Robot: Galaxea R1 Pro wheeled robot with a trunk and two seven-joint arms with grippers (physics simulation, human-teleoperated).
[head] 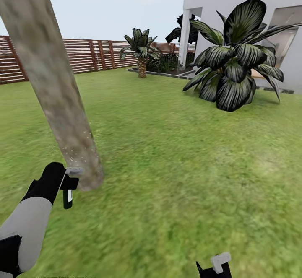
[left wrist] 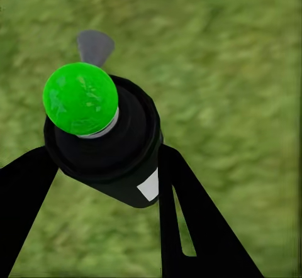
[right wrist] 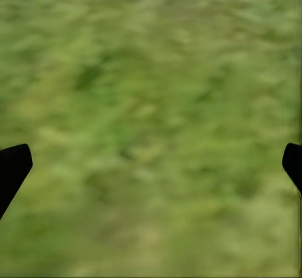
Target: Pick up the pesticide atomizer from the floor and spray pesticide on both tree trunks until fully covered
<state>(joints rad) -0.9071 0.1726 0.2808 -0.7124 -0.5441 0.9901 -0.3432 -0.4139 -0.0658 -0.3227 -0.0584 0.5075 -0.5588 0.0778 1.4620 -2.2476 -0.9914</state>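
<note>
One trunk (head: 54, 89) stands right in front of you, leaning up and to the left, and your left gripper (head: 67, 183) is closed around the spray bottle (head: 68, 197) just beside its base. From the left wrist, the bottle (left wrist: 119, 158) sits clamped between the two black fingers (left wrist: 189, 215), its green cap toward the camera and the white label showing on its side. The grey nozzle points at the bark, and faint pale specks dot the lower trunk, so you look to be in the spraying step on this first tree, with coverage so far only low down, as far as can be judged.

Your next move calls for lifting the nozzle along the trunk and working around its sides, since only the near face is in reach from here. A second smooth trunk is not to be seen from this spot; the short palm (head: 141, 55) by the fence (head: 96, 53) and the big dark-leaved plant (head: 235, 64) near the house (head: 235, 5) are not your targets.

Your right gripper (right wrist: 151, 165) hangs spread wide and empty over grass (head: 180, 164). Lawn lies open to your right and ahead, so you have plenty of room to circle the trunk; keep the left forearm off the bark as you go.
</note>
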